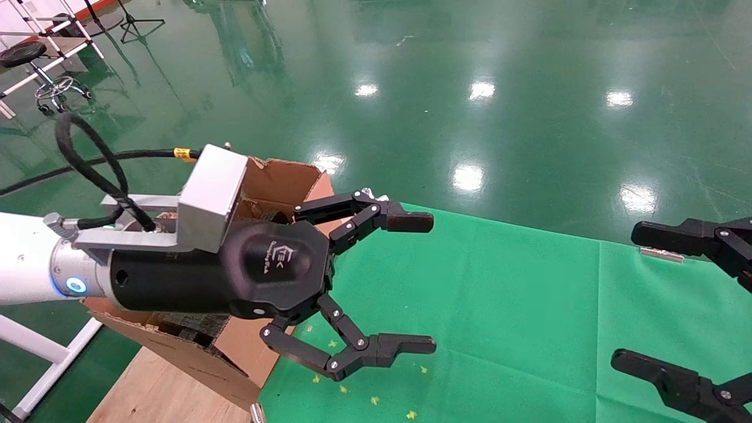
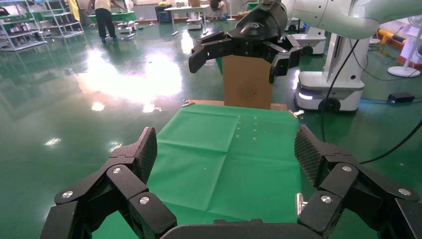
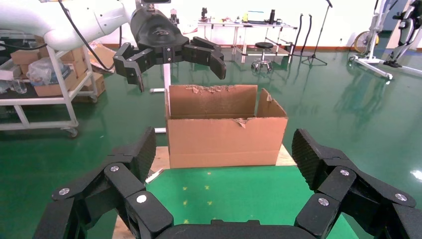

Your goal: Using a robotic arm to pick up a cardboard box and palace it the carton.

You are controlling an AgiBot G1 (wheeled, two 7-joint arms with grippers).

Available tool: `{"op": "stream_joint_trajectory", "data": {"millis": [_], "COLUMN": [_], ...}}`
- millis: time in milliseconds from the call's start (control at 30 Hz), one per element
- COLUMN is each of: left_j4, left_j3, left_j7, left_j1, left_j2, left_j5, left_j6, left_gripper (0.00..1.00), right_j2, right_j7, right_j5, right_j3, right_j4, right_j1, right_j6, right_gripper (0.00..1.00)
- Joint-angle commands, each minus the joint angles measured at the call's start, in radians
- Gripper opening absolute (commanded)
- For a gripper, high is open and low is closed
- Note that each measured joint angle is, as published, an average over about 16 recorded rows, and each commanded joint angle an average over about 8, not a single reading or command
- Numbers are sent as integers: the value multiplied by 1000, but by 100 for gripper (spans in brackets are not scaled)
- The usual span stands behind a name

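An open cardboard box is seen; the left gripper point(image 1: 376, 282) is held spread and empty just beside the carton point(image 3: 226, 132), the right gripper point(image 1: 693, 311) likewise released farther off

Bright, even overhead lighting; the glossy green floor point(image 1: 529, 88) throws white glare patches far off. Shadows are soft and everything stays sharp.

Green cloth point(image 1: 499, 305) spread over a wooden board point(image 1: 153, 390), flecked with small yellow specks point(image 1: 376, 400). Glossy green floor point(image 1: 470, 70); stool point(image 1: 35, 64), possibly wheeled, far off.
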Motion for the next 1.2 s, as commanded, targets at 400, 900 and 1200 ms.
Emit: {"op": "stream_joint_trajectory", "data": {"millis": [400,900,1200], "left_j4": [1,1,1], "left_j3": [1,1,1], "left_j7": [0,0,0], "left_j1": [-1,-1,-1], "left_j2": [0,0,0], "left_j5": [1,1,1], "left_j6": [0,0,0], "left_gripper": [100,100,100], "right_j2": [0,0,0], "right_j7": [0,0,0], "right_j5": [0,0,0], "right_j3": [0,0,0], "right_j4": [0,0,0], "right_j1": [0,0,0], "right_j6": [0,0,0], "right_gripper": [100,100,100]}}
